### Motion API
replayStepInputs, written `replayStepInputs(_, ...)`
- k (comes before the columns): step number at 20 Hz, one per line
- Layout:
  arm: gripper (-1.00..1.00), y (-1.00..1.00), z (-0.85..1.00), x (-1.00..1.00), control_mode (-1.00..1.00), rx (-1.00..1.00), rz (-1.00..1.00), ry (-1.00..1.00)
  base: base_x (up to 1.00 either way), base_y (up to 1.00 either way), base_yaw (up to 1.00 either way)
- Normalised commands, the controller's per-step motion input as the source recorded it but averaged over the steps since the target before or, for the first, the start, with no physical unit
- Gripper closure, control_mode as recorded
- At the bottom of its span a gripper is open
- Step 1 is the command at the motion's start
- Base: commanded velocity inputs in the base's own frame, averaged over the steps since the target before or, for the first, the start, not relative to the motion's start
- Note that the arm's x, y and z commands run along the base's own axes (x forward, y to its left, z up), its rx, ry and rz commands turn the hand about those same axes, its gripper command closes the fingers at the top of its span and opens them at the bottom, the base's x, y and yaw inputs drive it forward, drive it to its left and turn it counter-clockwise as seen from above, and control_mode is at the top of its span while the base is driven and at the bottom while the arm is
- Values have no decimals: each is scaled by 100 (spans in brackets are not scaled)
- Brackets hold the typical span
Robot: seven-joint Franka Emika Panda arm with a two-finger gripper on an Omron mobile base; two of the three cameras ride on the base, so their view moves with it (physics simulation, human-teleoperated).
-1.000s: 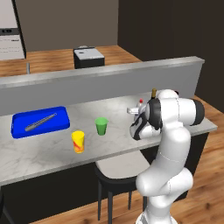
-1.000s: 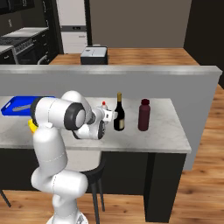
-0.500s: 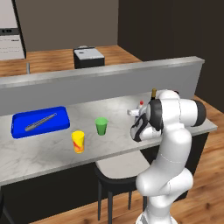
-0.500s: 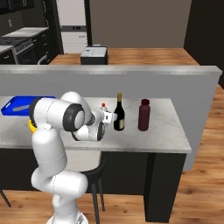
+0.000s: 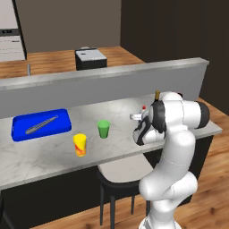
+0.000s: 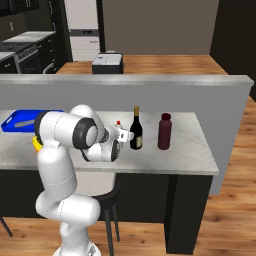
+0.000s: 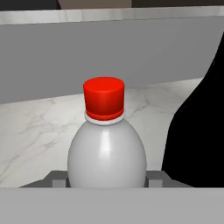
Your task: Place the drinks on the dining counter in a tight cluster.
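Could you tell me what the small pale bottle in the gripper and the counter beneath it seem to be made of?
The small pale bottle looks like glossy plastic or glazed material: smooth grey-white body with a soft vertical highlight, and a matte red cap, probably plastic. The dining counter looks like polished marble: white with faint grey veins. Everything is rendered, so these are only appearances.

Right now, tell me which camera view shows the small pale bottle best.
The hand view: the small pale bottle stands upright and close, its red cap and rounded body plain, with a finger on each side of its base. In the right base view just its cap peeks above the arm; the left base view shows the same red cap.
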Motion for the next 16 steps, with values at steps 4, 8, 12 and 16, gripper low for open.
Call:
replayStepInputs(4, 100, 0, -19, 0, -100, 0, 0, -3, 0, 0, 0)
replayStepInputs(8, 100, 0, -7, 0, -100, 0, 0, -14, 0, 0, 0)
replayStepInputs(12, 100, 0, -12, 0, -100, 0, 0, -16, 0, 0, 0)
replayStepInputs(16, 100, 0, -5, 0, -100, 0, 0, -11, 0, 0, 0)
